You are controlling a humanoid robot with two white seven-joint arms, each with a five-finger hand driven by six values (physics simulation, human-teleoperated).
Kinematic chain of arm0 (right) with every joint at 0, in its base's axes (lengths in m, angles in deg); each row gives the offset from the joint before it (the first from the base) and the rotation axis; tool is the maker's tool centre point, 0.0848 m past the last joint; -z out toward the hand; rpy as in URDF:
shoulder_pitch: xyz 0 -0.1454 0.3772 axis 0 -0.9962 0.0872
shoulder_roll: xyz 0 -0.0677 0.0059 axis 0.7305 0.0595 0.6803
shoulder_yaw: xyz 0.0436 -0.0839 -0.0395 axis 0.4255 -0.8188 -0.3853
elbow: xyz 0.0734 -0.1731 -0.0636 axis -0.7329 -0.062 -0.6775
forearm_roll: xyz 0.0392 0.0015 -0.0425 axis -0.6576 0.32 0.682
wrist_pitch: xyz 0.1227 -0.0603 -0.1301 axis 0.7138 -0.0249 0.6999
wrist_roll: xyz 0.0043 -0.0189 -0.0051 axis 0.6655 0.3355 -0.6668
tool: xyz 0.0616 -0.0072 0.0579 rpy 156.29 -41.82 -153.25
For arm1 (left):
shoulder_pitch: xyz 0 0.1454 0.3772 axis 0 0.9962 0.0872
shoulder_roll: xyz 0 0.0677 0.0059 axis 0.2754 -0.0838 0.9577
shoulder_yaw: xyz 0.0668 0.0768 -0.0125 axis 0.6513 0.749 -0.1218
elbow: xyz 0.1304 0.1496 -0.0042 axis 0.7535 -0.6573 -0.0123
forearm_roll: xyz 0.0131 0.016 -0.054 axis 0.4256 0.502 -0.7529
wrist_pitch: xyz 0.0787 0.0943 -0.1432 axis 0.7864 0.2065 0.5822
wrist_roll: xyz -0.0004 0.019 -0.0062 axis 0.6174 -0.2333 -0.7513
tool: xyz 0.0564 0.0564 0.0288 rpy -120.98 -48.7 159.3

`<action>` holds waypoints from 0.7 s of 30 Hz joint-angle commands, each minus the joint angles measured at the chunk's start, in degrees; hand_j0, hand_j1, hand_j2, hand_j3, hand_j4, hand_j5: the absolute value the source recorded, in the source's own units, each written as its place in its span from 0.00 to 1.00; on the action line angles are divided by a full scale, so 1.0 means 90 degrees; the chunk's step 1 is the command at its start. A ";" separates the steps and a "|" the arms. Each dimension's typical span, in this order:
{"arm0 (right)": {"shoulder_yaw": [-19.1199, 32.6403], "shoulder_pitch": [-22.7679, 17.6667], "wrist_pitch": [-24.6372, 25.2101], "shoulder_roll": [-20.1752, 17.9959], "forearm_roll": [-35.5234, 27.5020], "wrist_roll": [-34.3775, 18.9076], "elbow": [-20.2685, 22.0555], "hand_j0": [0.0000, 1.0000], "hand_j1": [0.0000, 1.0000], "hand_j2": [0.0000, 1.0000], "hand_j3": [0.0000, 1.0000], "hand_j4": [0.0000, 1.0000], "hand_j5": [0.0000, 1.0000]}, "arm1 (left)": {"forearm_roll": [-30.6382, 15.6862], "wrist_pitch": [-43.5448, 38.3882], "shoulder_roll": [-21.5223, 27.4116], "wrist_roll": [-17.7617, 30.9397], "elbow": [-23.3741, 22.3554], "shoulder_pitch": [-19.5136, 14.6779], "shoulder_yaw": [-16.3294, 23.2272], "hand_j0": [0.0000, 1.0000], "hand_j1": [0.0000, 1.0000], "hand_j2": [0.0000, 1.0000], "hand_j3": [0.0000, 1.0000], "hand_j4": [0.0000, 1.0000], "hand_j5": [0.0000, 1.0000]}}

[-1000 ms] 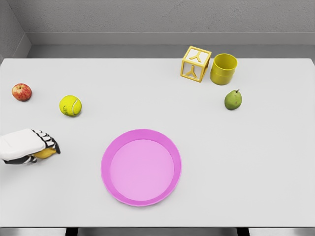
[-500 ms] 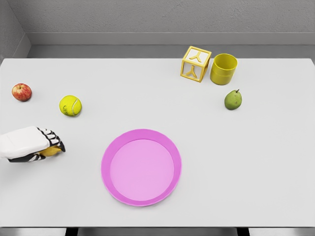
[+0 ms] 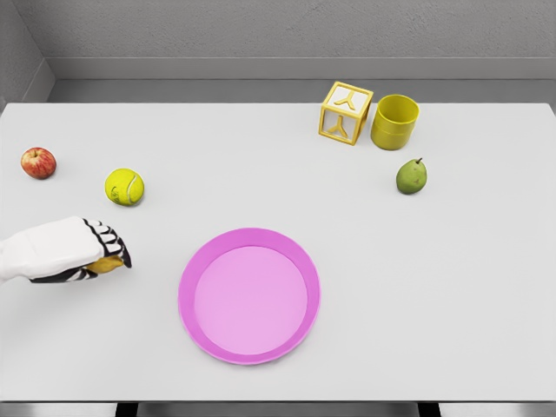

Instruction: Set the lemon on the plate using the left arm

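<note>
I have the left hand (image 3: pixel 74 252) in from the left edge of the head view, over the white table (image 3: pixel 434 287), with its fingers (image 3: pixel 106 241) curled down around the lemon (image 3: pixel 106 264); only a sliver of yellow peeks out beneath the fingertips, so most of the fruit is hidden under the palm, and I read the hand as gripping it. I can't tell whether the lemon is lifted clear of the table or resting on it. Out ahead of the fingertips, toward the middle of the table, lies the pink plate (image 3: pixel 186 300), flat and apart from the hand, with a strip of bare table between its rim and my fingers. Just beyond the knuckle side of the fingers, further from me, sits the tennis ball (image 3: pixel 124 186), near but not touching. Further back and to the wrist side of that is the red apple (image 3: pixel 38 162), close to the table's left edge. Well away from the fingers, across the plate and toward the far right, I see the green pear (image 3: pixel 412 176), and behind it the yellow cup (image 3: pixel 394 122) standing upright just beside the yellow open-frame letter block (image 3: pixel 345 112)
</note>
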 commanded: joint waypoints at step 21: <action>0.0001 0.0000 0.0000 0.0000 -0.0002 -0.0001 0.0005 1.00 1.00 1.00 1.00 1.00 1.00 | -0.0223 -0.0015 -0.0329 -0.0002 0.0067 -0.0332 0.0134 0.52 0.52 0.52 0.52 0.52 0.52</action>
